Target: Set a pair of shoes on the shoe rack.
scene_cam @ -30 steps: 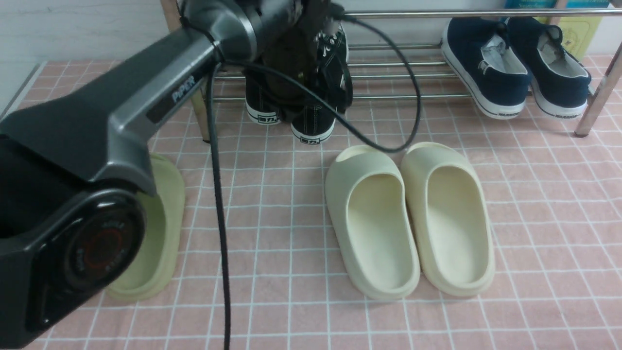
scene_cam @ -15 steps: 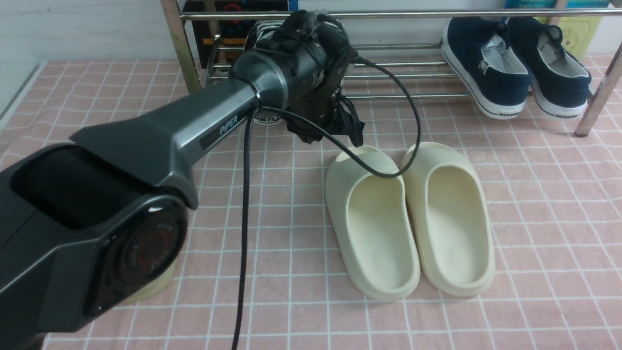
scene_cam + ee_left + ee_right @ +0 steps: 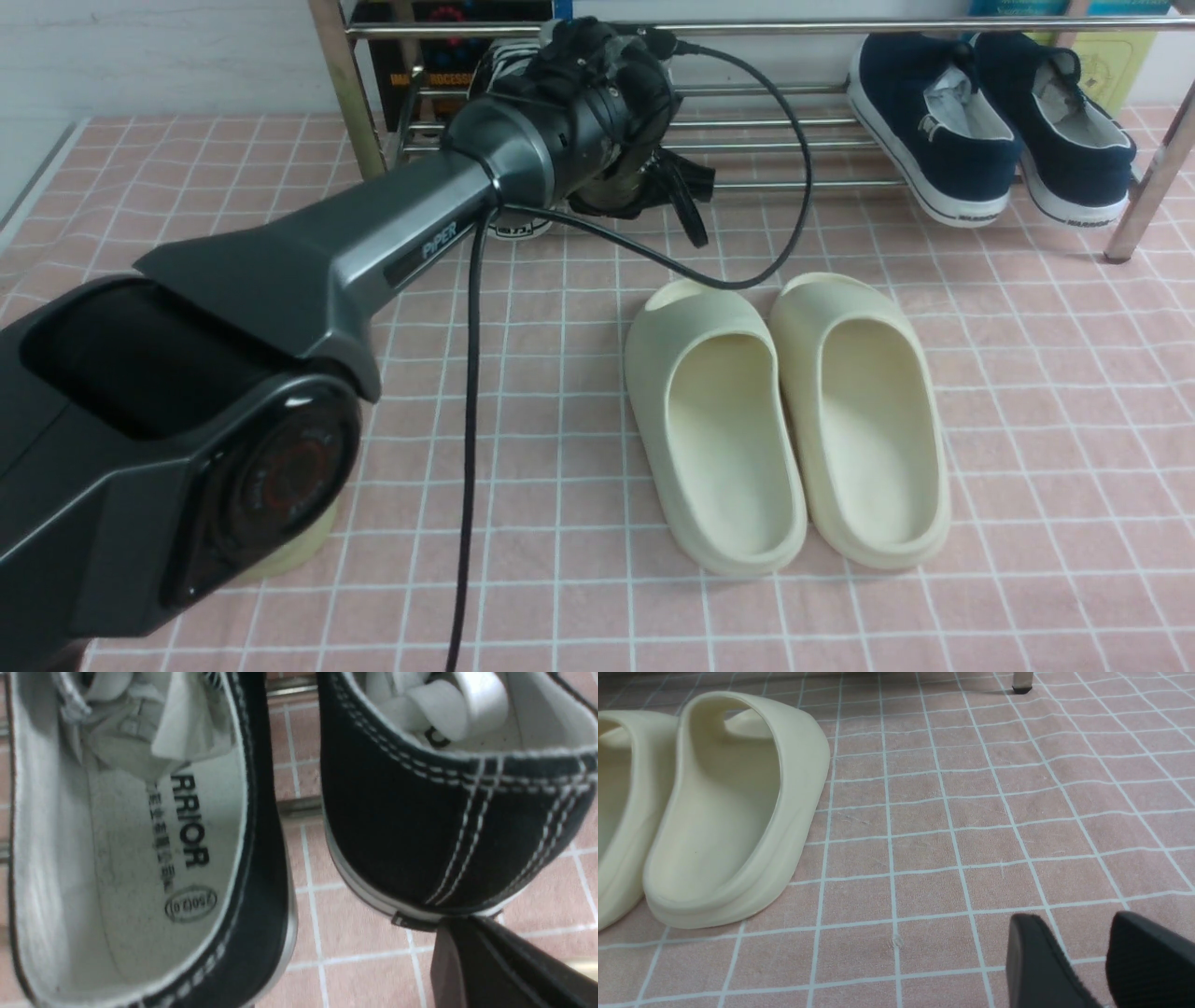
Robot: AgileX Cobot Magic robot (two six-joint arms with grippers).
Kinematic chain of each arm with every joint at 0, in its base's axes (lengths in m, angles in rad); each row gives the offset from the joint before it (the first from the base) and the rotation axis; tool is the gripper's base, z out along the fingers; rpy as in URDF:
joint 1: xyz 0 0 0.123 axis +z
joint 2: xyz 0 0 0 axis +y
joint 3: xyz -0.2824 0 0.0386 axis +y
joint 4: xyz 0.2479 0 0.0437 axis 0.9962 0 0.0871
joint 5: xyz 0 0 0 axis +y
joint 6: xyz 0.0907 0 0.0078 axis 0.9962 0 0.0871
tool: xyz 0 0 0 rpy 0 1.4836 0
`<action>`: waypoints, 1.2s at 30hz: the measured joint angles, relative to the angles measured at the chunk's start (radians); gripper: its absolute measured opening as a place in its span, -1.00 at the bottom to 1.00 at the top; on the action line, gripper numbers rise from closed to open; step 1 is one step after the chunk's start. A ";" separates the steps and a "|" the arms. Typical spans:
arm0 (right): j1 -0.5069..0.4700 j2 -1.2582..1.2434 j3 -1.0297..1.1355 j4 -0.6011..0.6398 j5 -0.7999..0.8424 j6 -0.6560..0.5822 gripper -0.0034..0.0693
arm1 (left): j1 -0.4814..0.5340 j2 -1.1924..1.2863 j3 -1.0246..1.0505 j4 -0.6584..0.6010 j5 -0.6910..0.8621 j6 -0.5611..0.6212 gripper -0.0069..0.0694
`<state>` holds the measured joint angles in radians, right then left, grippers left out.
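The two black sneakers [image 3: 140,858] [image 3: 420,826] fill the left wrist view side by side, heels toward the camera, over a rod of the chrome shoe rack [image 3: 794,28]. In the front view my left wrist hides most of them; only one heel [image 3: 512,224] and some laces show. My left gripper [image 3: 467,921] looks shut and empty, its tip touching the bottom of one sneaker's heel. It also shows in the front view [image 3: 693,210]. My right gripper [image 3: 1073,917] is a little open, empty, low over the floor mat.
A pair of navy slip-ons [image 3: 934,131] sits on the rack's right end. Two cream slides [image 3: 719,420] lie mid-floor, also in the right wrist view [image 3: 728,812]. A green slide [image 3: 299,546] peeks from under my left arm. A black cable [image 3: 467,420] hangs from that arm.
A second ago both sneakers already sat on the rack. My left arm has since come down, the sneakers still rest at the rack, and the wrist has tilted upward.
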<state>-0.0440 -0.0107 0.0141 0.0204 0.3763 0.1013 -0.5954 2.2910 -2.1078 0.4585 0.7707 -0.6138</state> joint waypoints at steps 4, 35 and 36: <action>0.000 0.000 0.000 0.000 0.000 0.000 -0.25 | 0.001 -0.031 0.000 -0.119 0.091 0.132 -0.79; 0.000 0.000 0.000 0.000 0.000 0.000 -0.25 | -0.129 -0.394 0.004 0.189 0.302 0.178 -0.77; 0.000 0.000 0.000 0.000 0.000 0.000 -0.25 | -0.149 -0.453 0.013 0.189 0.308 0.188 -0.77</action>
<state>-0.0440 -0.0107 0.0141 0.0204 0.3763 0.1013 -0.7440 1.8376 -2.0947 0.6479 1.0784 -0.4262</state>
